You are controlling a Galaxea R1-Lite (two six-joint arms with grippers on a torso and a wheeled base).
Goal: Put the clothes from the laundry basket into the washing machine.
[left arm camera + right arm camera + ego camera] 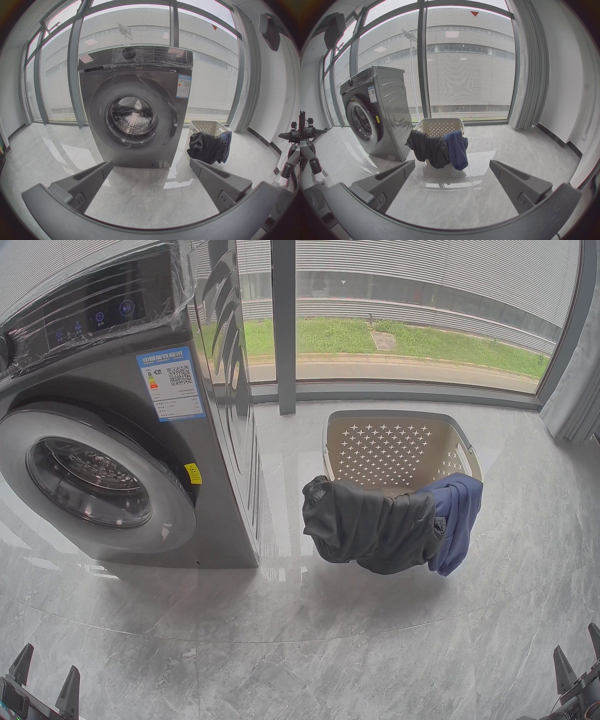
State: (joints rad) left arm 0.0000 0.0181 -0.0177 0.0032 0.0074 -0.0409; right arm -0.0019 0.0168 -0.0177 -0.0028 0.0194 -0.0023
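Fingers (pixel 82 182) of the left gripper (pixel 150 165) stand spread wide with nothing between them, and the right gripper (pixel 452 165) is splayed and bare too, both high over the grey floor (pixel 300 640). Well ahead, the laundry basket (pixel 400 417) sits just beside the washing machine (pixel 125 396), a black garment (pixel 369 527) and a blue garment (pixel 461 515) draped over its near rim
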